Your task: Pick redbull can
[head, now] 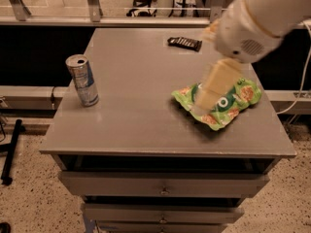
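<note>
On the grey cabinet top (141, 115) the redbull can (82, 80) stands left, the gripper (214, 89), state unclear, over the snack bag (239, 98).

Our gripper (210, 93) is a pale cream, blocky wedge that narrows toward its tip, and it hangs over the green snack bag (248, 95). Just above it sits our bulky, rounded white wrist housing (243, 28), with a small patch of dotted vent holes. A smooth white arm segment (282, 4) continues beyond.
</note>
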You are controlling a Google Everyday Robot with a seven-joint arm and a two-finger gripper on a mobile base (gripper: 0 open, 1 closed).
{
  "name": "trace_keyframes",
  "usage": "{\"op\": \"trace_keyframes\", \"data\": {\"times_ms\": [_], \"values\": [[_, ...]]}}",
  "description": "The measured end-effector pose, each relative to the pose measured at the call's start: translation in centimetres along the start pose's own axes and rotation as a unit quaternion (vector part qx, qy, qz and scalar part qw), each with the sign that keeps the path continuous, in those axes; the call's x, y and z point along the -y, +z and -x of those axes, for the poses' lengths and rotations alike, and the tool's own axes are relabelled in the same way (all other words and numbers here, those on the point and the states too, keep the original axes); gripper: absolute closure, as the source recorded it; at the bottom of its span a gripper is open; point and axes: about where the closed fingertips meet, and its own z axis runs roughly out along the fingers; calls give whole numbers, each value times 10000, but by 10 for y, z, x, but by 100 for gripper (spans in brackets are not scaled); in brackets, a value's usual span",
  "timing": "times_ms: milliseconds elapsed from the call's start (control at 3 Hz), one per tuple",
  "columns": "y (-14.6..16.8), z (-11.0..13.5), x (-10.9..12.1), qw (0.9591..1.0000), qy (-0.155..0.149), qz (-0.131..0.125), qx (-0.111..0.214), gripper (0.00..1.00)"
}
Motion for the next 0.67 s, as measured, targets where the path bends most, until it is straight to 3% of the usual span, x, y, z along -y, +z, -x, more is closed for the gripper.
{"op": "trace_keyframes", "data": {"times_ms": [333, 667], "values": [[30, 88, 7, 9912, -97, 92, 1315, 0], [25, 104, 11, 9878, -55, -20, 1553, 0]]}}
